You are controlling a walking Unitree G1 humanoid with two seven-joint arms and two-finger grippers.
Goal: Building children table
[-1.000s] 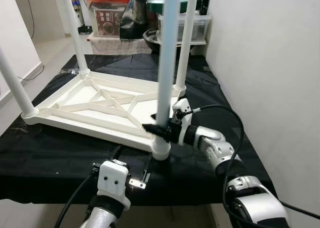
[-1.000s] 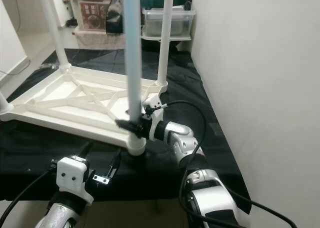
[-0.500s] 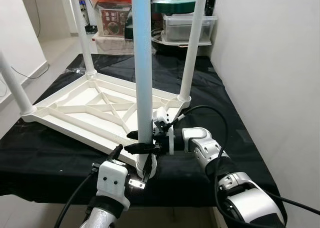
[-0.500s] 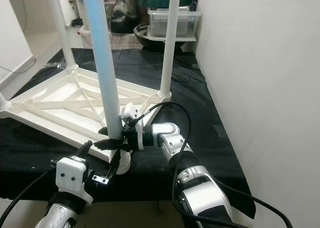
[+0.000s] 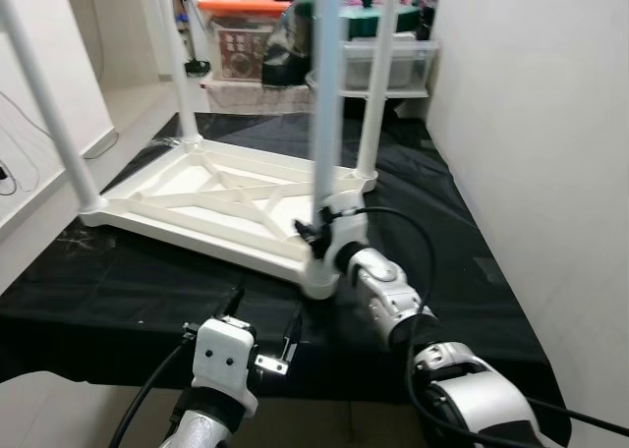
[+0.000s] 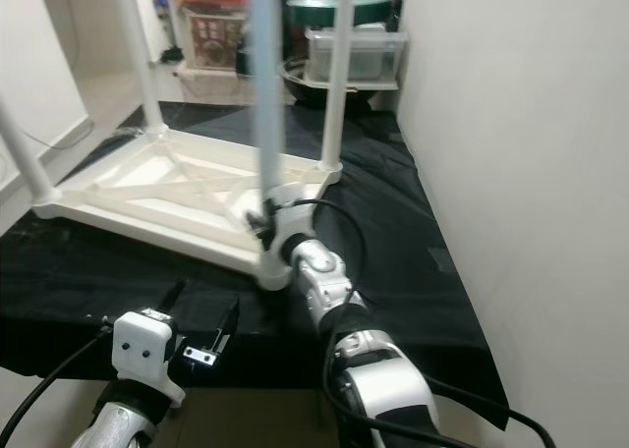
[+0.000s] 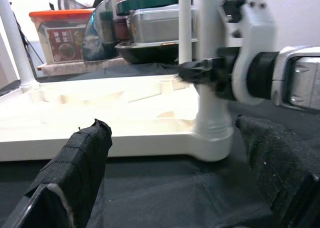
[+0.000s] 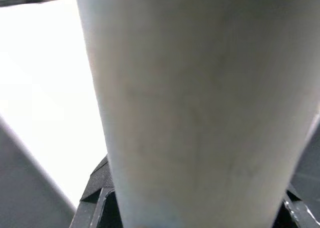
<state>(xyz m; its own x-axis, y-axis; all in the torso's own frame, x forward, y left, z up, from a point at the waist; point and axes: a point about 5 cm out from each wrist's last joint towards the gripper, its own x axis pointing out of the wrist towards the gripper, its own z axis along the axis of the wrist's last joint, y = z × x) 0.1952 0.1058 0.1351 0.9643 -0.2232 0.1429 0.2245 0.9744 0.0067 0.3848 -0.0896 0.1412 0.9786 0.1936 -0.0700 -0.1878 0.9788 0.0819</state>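
Black cloth [image 5: 128,291] covers the work surface, and the white kids table top [image 5: 206,202] lies upside down on it with its legs sticking straight up. Behind it there's a pile of storage stuff: a clear bin with an orange lid [image 5: 241,6] and a dark green pot lid [image 5: 369,4] on another container, all against a plain white wall [image 5: 531,124].

Right gripper [image 5: 313,234] reaches in from the right and is clamped around the near corner leg [image 5: 326,104], low down, just above the socket [image 5: 319,276] where the leg meets the frame. The right wrist view is basically just that pale leg up close with a black fingertip [image 8: 95,190] poking out on either side, so the fingers are squeezed onto it.

Left gripper [image 5: 263,322] sits lower, near the front edge of the cloth, pointing at the same corner. Its two fabric-wrapped fingers [image 7: 82,155] are spread wide with nothing between them, well short of the socket
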